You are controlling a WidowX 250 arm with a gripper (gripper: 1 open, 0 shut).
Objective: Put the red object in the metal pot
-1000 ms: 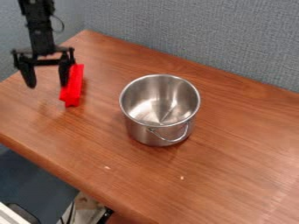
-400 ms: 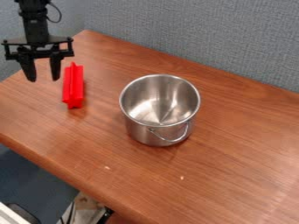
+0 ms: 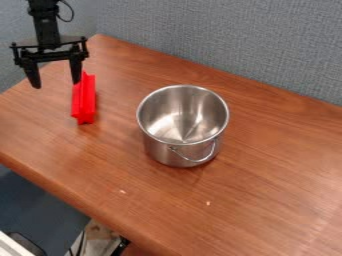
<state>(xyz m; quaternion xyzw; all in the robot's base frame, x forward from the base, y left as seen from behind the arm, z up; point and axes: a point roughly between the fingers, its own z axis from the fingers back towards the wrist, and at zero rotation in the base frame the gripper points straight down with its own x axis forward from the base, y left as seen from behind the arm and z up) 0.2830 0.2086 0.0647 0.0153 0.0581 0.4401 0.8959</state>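
The red object (image 3: 84, 98) is a long ridged block lying on the wooden table (image 3: 120, 160) at the left. It points roughly away from the camera. My gripper (image 3: 54, 82) hangs pointing down just left of and above the block's far end. Its black fingers (image 3: 32, 72) are spread wide with nothing between them, and the right one is close to the block's far tip. The metal pot (image 3: 183, 123) stands upright and empty near the table's middle, to the right of the block, with a thin handle on its near side.
The table's front edge runs diagonally along the lower left, with the floor and some clutter below it (image 3: 94, 240). A grey-blue wall (image 3: 227, 35) stands behind the table.
The gripper has lifted from table level beside the red object to a little above it. It swung left, then came back right. The block has shifted slightly, and the pot stays where it was.
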